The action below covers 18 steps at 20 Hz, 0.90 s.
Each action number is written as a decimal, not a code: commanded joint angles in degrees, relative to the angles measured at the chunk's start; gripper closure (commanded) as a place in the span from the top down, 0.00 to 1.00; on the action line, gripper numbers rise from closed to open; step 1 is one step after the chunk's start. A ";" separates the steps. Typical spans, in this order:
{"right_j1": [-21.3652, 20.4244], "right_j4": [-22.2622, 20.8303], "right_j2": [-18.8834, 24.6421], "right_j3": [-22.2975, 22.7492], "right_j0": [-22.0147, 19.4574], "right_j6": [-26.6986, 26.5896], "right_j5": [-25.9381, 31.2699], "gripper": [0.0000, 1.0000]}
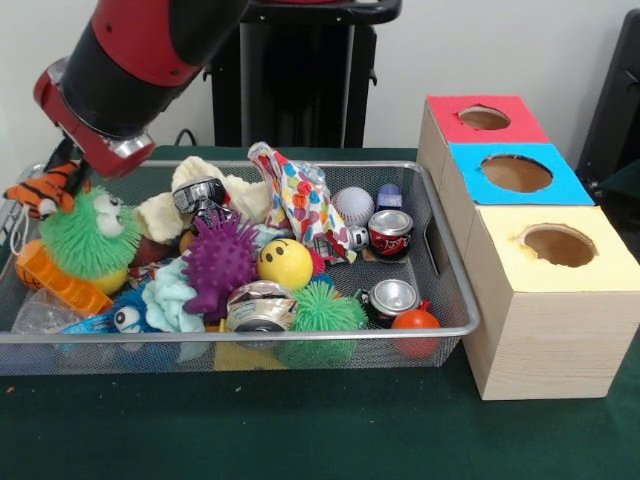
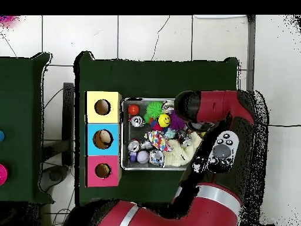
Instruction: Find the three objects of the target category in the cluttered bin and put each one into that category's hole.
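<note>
The silver wire-mesh bin (image 1: 452, 290) is full of clutter; it also shows in the overhead view (image 2: 124, 135). My gripper (image 1: 66, 172) hangs over the bin's left end, mostly hidden behind the red and black wrist. It is shut on the orange tiger (image 1: 42, 192), which sits at rim height. A cream-tan plush (image 1: 166, 213) lies at the back of the bin. I cannot make out the brown teddy. The red-topped hole (image 1: 484, 118) is on the farthest box, and shows in the overhead view (image 2: 103, 170). In the overhead view the arm covers the gripper.
The blue-topped box (image 1: 516, 174) and yellow-topped box (image 1: 556, 246) stand beside the bin. The bin holds a green spiky ball (image 1: 88, 235), a purple spiky ball (image 1: 220, 262), a yellow smiley ball (image 1: 286, 263), cans (image 1: 391, 233) and a baseball (image 1: 352, 205).
</note>
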 commanded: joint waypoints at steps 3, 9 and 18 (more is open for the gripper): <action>2.49 -2.04 1.70 1.72 3.15 -0.46 5.28 0.00; 3.19 -2.31 0.72 1.38 4.21 -0.34 5.71 0.00; 0.70 5.32 5.55 5.16 3.25 3.35 4.85 0.00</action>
